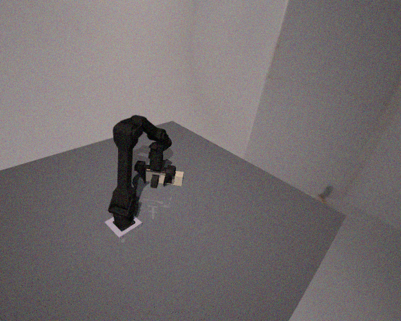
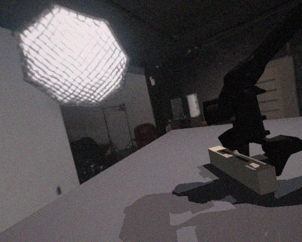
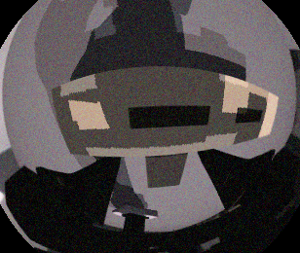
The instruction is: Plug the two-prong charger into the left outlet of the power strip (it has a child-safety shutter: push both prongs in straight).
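The beige power strip point(image 1: 179, 178) point(image 2: 239, 174) point(image 3: 162, 88) lies on the table, with dark recesses in its upper face. A small grey-brown block, apparently the charger point(image 1: 154, 181) point(image 2: 261, 156) point(image 3: 167, 170), shows between the spread fingers at the robot-side edge of the strip. Its prongs are not visible, and I cannot tell whether it touches the strip. My gripper point(image 1: 155, 180) point(image 2: 262, 164) point(image 3: 161, 151) points down and is wide open. In the wrist view a gap shows on each side of the block. The fingers partly hide the strip in the top and exterior views.
The arm's pale base plate point(image 1: 119, 233) is on the table nearer the top camera. Shadows of the arm fall across the table around the strip. A large lit softbox point(image 2: 72, 54) and a red chair point(image 2: 145, 134) are in the background.
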Controlling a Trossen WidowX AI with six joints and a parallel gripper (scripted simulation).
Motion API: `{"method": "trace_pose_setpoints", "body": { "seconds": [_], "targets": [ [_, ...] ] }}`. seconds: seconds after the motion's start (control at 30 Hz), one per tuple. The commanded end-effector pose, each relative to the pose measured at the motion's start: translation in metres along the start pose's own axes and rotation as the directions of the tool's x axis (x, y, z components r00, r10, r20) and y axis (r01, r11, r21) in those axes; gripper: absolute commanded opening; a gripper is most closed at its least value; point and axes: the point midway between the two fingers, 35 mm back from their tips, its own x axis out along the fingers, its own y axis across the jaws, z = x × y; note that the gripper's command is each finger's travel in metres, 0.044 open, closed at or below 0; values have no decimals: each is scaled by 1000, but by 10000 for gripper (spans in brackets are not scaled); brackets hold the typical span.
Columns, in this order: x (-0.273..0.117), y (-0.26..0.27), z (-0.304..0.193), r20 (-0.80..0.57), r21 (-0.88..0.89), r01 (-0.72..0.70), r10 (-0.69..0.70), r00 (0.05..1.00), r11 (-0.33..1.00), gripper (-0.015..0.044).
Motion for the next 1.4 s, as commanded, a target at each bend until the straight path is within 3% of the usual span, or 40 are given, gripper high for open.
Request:
{"method": "trace_pose_setpoints", "body": {
  "seconds": [0.0,1.37],
  "targets": [
    [0,0,-1,6,-5,-1,1,1000,1000,440],
    [2,-1,-28,24,-8,1,-1,1000,1000,440]
  ]
}}
